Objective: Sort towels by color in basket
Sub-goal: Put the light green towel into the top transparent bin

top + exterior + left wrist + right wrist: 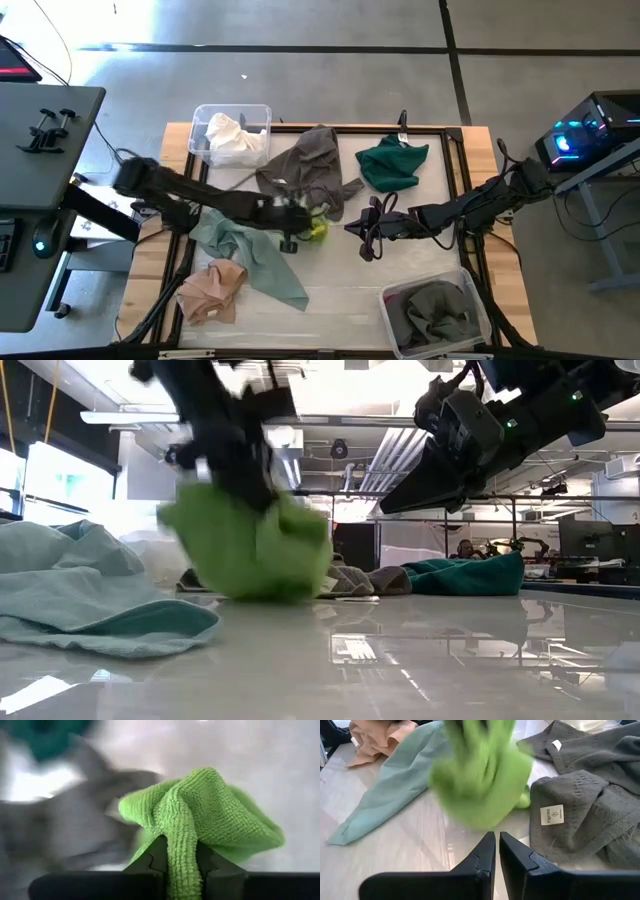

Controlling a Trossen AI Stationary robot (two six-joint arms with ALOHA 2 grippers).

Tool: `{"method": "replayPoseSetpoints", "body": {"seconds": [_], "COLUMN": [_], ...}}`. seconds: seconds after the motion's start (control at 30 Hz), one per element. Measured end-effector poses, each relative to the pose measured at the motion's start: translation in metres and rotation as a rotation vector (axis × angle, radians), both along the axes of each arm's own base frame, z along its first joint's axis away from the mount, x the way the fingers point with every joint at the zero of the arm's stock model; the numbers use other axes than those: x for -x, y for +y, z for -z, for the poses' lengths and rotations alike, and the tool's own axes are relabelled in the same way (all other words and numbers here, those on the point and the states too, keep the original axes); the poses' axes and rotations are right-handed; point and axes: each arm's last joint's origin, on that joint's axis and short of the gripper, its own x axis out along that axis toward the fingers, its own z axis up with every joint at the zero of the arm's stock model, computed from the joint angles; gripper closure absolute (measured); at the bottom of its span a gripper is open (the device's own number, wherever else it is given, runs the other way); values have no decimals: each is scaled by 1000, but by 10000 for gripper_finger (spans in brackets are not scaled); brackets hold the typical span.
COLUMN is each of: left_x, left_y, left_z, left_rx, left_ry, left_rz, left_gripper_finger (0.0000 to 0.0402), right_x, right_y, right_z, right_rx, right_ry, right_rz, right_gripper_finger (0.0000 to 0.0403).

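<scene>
Tabletop (400,300) motion blurs lime towel (200,820) in left end effector (181,862).

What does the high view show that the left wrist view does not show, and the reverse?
Only the high view shows the two clear bins, one with the white towel and one with a grey towel, plus the peach towel, the pale mint towel and the right gripper, shut and empty. Only the left wrist view shows the left gripper pinching a fold of the lime green towel. Both show that green towel, another grey towel and the dark teal towel.
</scene>
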Motion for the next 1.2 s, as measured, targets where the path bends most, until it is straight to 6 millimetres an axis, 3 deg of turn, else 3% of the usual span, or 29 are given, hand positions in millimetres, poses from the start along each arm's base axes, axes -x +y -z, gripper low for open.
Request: {"method": "replayPoseSetpoints", "body": {"seconds": [0.13, 0.3, 0.53, 0.67, 0.83, 1.03, 1.2], "left_x": [28, 64, 108, 131, 148, 158, 158], "left_y": [0, 24, 97, 141, 184, 220, 235], "left_z": [-45, -92, -128, -122, -95, -67, -57], "left_rx": [-363, -841, -894, -767, -626, -487, -343], "left_ry": [-73, 8, 88, 121, 233, 285, 209], "left_rz": [-115, -276, -554, -583, -516, -600, -671], "left_gripper_finger": [394, 397, 396, 396, 395, 371, 310], "right_x": [0, 0, 0, 0, 0, 0, 0], "right_y": [0, 0, 0, 0, 0, 0, 0], "right_z": [0, 0, 0, 0, 0, 0, 0], "right_rx": [0, 0, 0, 0, 10, 12, 12], "right_ry": [0, 0, -1, -2, -2, -3, -3], "right_rz": [0, 0, -1, -1, -1, 0, 0], "right_gripper_finger": [382, 382, 382, 382, 382, 382, 382]}}
